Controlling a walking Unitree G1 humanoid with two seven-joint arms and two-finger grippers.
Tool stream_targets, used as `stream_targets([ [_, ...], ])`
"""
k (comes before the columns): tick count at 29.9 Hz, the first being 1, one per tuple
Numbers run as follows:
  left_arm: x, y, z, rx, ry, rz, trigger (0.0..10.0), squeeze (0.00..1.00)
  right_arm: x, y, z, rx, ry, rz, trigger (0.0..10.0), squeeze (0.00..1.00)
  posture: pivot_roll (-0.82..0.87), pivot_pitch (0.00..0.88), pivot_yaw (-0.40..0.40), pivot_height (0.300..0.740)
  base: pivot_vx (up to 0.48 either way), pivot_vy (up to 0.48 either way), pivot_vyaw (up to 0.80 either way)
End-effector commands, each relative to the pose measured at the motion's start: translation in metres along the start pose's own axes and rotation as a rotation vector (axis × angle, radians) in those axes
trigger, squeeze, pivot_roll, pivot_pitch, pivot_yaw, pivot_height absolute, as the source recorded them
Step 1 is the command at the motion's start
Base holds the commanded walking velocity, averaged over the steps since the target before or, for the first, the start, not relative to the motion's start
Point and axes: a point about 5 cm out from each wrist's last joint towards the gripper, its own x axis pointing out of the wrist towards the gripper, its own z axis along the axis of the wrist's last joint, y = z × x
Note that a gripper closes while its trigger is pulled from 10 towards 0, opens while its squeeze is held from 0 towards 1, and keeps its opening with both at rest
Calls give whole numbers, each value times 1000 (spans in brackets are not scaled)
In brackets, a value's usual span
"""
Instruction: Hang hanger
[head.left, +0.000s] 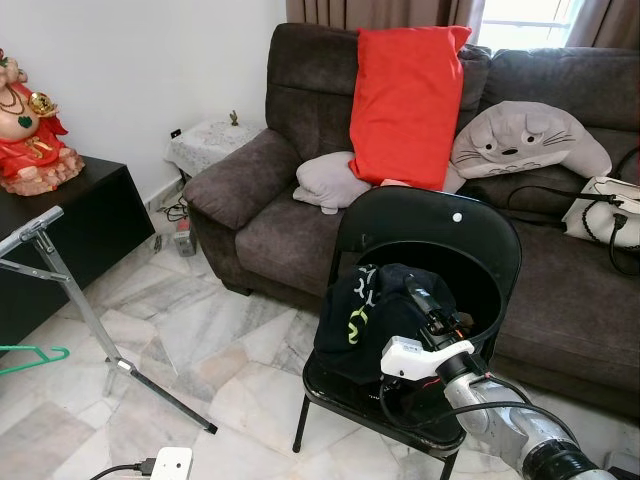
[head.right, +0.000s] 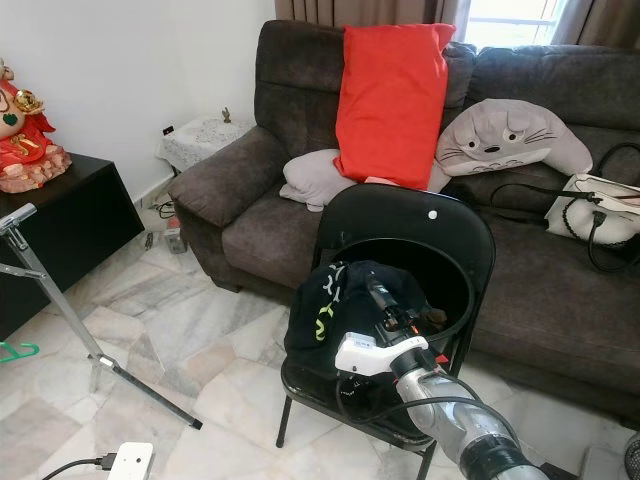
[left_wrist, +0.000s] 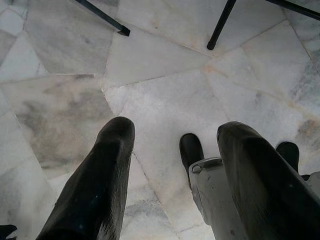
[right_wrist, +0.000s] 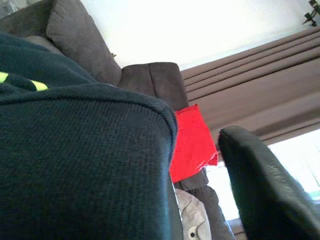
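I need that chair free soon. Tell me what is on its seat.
A crumpled black garment with yellow-green markings hangs out of a black tub on the chair seat. The right gripper is at it. Whatever lies beneath the garment, such as a hanger, is covered.

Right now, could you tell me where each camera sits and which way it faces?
Left eye view: on the head, looking forward and down at the black chair, dark garment and sofa; right gripper at the garment.
Right eye view: the same scene, from the head's other eye.
Left wrist view: along the left gripper, open, down at the marble floor.
Right wrist view: pressed against the garment, facing the red cushion, which the eye views share.
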Motion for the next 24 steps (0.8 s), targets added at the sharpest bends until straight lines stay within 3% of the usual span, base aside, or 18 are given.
stream_targets([
  [1, -1, 4, -2, 11, 10, 8, 10000, 0, 1, -4, 2, 40, 10, -45, 0, 0, -40, 0, 93, 740, 0, 0, 0],
  [16, -1, 3, -2, 12, 14, 7, 10000, 0, 0, -12, -3, 115, 107, -109, 0, 0, -39, 0, 90, 740, 0, 0, 0],
  [24, -1, 3, -2, 13, 15, 8, 10000, 0, 2, -16, -11, 254, 237, -164, 0, 0, -37, 0, 87, 740, 0, 0, 0],
])
